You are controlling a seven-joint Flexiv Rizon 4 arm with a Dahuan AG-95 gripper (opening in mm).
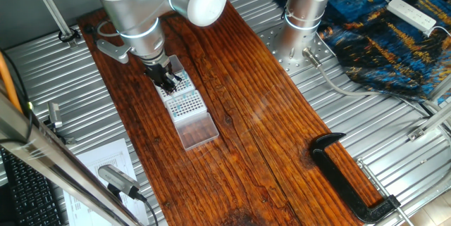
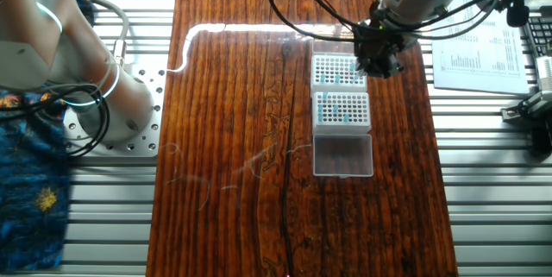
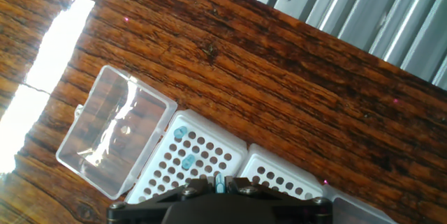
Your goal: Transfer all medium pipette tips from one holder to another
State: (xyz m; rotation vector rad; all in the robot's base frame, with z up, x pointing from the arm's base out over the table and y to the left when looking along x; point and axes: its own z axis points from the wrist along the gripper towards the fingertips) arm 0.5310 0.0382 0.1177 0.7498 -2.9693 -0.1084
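Observation:
Two white perforated tip holders sit end to end on the wooden board. The holder (image 2: 342, 109) next to a clear open lid (image 2: 342, 154) carries several medium pipette tips (image 2: 347, 118), seen as teal dots; it also shows in the hand view (image 3: 199, 155) with tips (image 3: 186, 161). The other holder (image 2: 335, 71) lies beyond it, also in the hand view (image 3: 279, 175). My gripper (image 2: 377, 61) hovers over the far holder's edge, and in the hand view the gripper (image 3: 218, 179) is shut on one teal tip (image 3: 218, 183) held between the fingers. The first fixed view shows the gripper (image 1: 168, 79) above the holders (image 1: 184, 103).
A black clamp (image 1: 352, 177) lies on the board's near right corner. The arm's base (image 2: 112, 104) stands beside the board on a metal plate. Printed sheets (image 2: 483, 44) lie off the board. A blue cloth (image 1: 394, 36) and a power strip (image 1: 412, 13) are at the back.

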